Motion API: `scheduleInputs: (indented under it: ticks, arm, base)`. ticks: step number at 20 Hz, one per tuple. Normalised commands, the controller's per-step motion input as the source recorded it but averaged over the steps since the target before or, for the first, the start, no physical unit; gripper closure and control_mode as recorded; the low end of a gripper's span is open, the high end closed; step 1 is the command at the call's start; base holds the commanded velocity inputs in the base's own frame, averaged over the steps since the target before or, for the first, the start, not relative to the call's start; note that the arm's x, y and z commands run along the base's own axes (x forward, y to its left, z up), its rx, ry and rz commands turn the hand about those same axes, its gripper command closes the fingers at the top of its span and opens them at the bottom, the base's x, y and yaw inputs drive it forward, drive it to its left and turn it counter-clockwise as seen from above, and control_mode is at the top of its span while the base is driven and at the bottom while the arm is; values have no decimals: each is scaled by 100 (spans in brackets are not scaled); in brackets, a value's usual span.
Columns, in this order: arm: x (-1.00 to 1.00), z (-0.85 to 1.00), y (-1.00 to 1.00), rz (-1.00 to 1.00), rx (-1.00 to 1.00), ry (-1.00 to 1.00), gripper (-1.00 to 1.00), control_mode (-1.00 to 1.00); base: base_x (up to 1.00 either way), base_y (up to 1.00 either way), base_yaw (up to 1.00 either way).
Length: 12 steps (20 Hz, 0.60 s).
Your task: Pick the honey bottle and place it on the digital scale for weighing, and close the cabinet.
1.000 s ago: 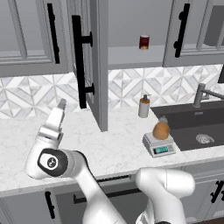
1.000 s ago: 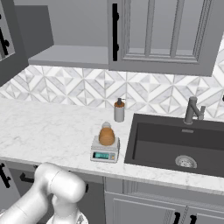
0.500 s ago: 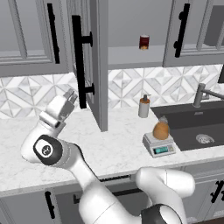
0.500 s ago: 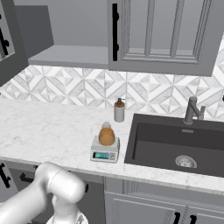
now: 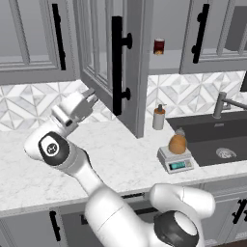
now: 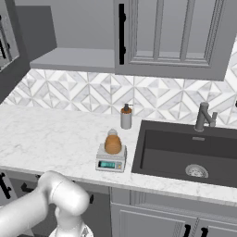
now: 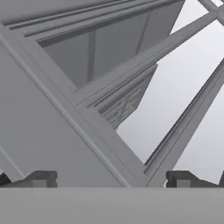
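Resting on the digital scale point(image 5: 175, 159) — honey bottle point(image 5: 177, 143), cabinet point(image 5: 112, 72) door open.

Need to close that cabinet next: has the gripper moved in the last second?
Yes. In the left base view the gripper has swung up and right, toward the open cabinet door's lower edge.

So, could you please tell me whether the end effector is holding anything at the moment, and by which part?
Nothing is held. The end effector is open and empty beside the open cabinet door; the honey bottle sits on the digital scale.
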Motion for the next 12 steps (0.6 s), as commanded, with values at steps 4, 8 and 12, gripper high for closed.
scheduleInputs:
  ticks: [4,8,12]
  arm:
    - [60,4,-81,0,12,0,-100,-100]
    - [85,11,-57,0,14,0,-100,-100]
    - [97,13,-43,0,14,0,-100,-100]
  base:
    - [0,0,0]
    - [0,0,0]
    - [0,0,0]
